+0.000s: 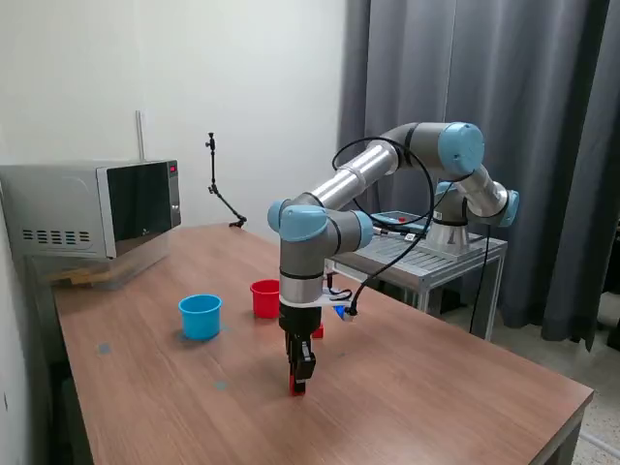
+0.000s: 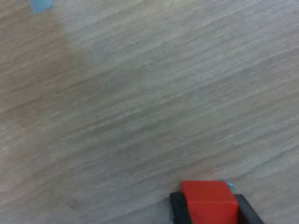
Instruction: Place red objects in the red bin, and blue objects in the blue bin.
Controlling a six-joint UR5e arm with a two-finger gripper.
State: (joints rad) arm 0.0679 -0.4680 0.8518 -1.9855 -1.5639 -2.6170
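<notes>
Counting the task's things in the exterior view gives two cups and two cubes in sight: one red cup [image 1: 264, 297], one blue cup [image 1: 201, 316] and two red cubes. Both cups are round, smooth plastic with a rim and stand upright on the table [image 1: 436, 387], side by side but apart, the blue one to the exterior view's left and a little nearer. The gripper [image 1: 298, 381] points straight down near the middle of the table, its black jaws clamped on one red cube [image 1: 295, 387], which sits low, at or just above the wood; the wrist view shows this cube [image 2: 209, 201] as a matt, sharp-edged block between the two dark fingers [image 2: 177, 210]. The second red cube [image 1: 318, 331] lies just behind the arm, to the right of the red cup, and a blue piece of the arm's fittings peeps out beside the wrist, partly hidden. The table is pale brown wood with a long streaky grain. A boxy grey microwave [image 1: 92, 208] stands at its far left corner
</notes>
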